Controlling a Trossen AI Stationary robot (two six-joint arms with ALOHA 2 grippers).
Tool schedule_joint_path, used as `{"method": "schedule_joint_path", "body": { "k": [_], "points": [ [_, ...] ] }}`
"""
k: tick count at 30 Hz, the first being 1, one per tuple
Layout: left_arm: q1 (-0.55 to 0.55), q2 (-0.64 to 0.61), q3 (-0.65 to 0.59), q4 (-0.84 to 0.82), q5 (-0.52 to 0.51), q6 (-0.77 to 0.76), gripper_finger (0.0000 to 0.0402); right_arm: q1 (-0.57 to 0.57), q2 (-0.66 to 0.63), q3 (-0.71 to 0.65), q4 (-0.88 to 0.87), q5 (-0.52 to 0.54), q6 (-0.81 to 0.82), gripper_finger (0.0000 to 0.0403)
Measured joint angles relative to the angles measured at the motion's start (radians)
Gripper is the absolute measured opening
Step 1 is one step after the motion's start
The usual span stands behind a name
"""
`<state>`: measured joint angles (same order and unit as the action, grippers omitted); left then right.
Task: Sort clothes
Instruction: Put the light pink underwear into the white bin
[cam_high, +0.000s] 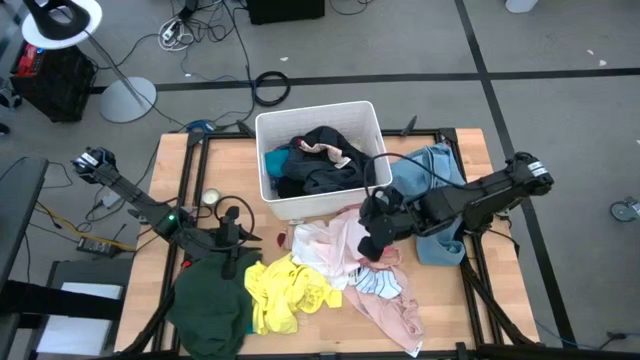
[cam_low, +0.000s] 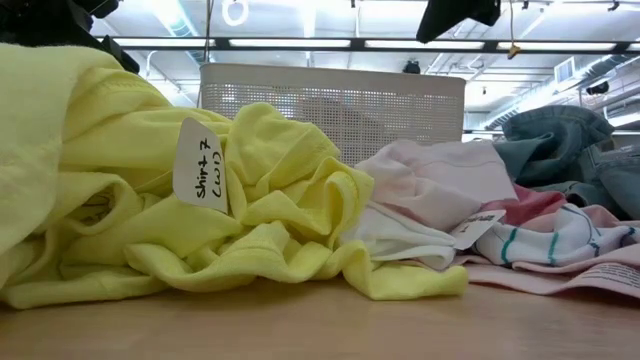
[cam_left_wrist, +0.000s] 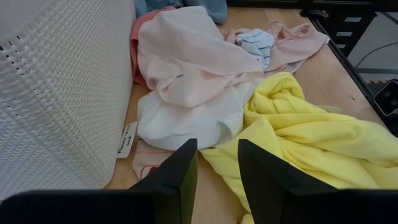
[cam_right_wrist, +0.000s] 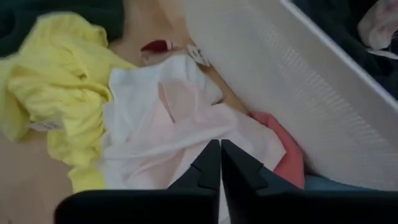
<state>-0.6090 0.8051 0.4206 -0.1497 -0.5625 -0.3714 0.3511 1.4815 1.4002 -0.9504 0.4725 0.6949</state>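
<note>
While right tool hangs clenched, empty, over soft pale pink garment, reopen wide before pinching; left tool released at 9 o'clock.

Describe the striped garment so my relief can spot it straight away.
Start at the white bin at the table's far edge, then go down the pile of clothes in front of it, past the pale pink garment. The striped garment lies just below the right gripper, on a pink piece. It is the only white one with thin dark teal stripes; its neighbours are plain.
</note>
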Motion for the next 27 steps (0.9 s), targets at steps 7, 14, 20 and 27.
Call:
{"method": "schedule_joint_path", "body": {
  "k": [7, 14, 20, 27],
  "points": [
    [0.000, 0.000, 0.000, 0.002, 0.000, 0.000, 0.0121, -0.016, 0.119, 0.000, -0.025, -0.025, -0.043, 0.0104],
    [0.000, 0.000, 0.000, 0.002, 0.001, 0.000, 0.0121, -0.075, 0.253, -0.001, -0.052, -0.025, -0.060, 0.0193],
    [0.000, 0.000, 0.000, 0.002, 0.004, 0.000, 0.0121, -0.120, 0.351, -0.001, -0.030, -0.123, -0.078, 0.0172],
    [0.000, 0.000, 0.000, 0.002, 0.007, 0.000, 0.0121, -0.118, 0.376, 0.012, 0.009, -0.180, -0.132, 0.0014]
  ]
}}
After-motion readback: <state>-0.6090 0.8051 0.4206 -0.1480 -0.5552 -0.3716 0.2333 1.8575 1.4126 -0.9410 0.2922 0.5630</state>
